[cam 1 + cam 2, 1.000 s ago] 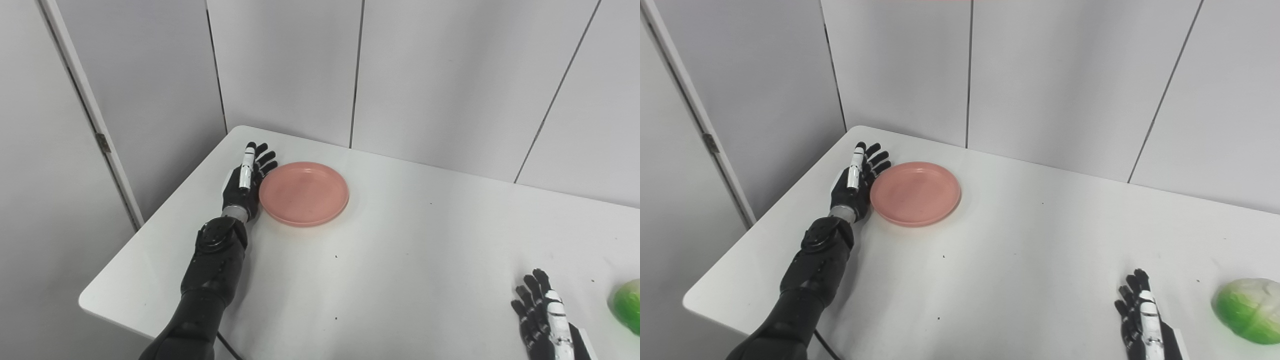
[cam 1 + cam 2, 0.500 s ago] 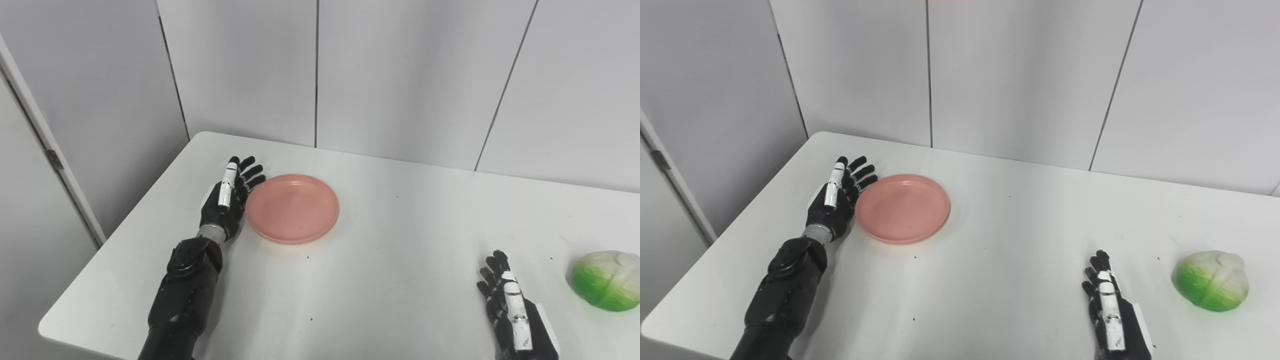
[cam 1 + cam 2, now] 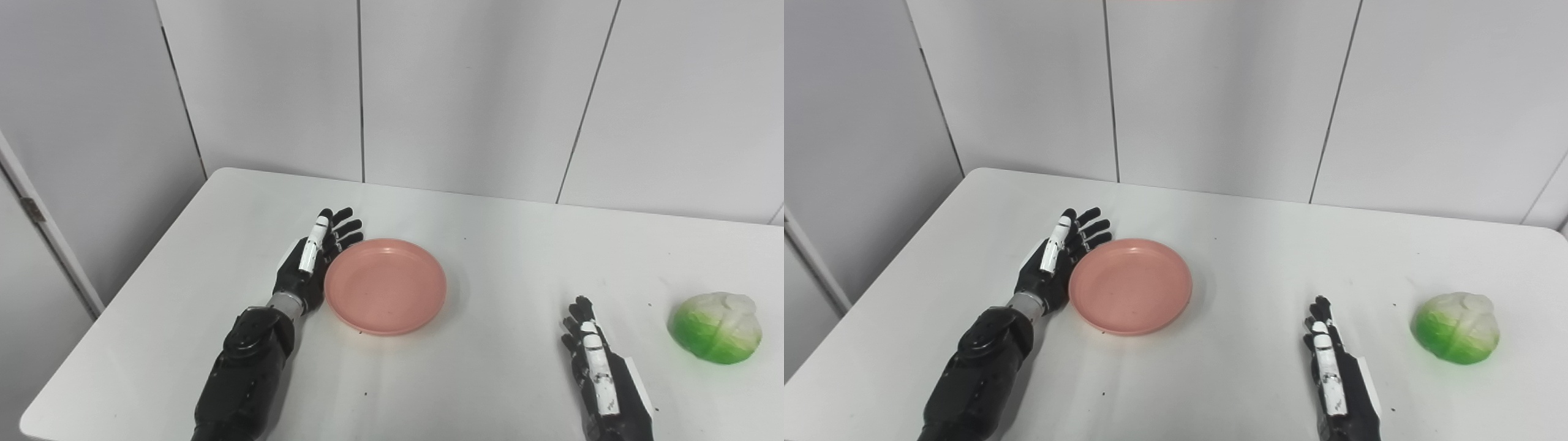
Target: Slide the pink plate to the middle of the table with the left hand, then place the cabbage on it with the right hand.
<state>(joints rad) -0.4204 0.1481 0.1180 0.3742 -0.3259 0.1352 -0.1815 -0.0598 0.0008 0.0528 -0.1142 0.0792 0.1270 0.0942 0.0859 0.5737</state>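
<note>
The pink plate point(image 3: 384, 286) lies flat on the white table point(image 3: 502, 245), left of the middle. My left hand point(image 3: 312, 260) stands on edge against the plate's left rim, open, fingers stretched and pointing away from me. The cabbage point(image 3: 715, 327), green below and whitish on top, rests near the table's right side. My right hand point(image 3: 597, 373) lies open near the front edge, a hand's length to the left of the cabbage and apart from it. The same plate point(image 3: 1130, 286) and cabbage point(image 3: 1455, 327) appear in the right eye view.
Grey wall panels point(image 3: 465, 92) rise right behind the table's far edge. The table's left edge point(image 3: 122, 288) runs diagonally beside my left arm. Small dark specks dot the tabletop.
The camera has swung right, bringing the whole cabbage into view. My left hand has pushed the plate rightward and nearer, away from the table's far left corner. The right hand has stayed about where it was.
</note>
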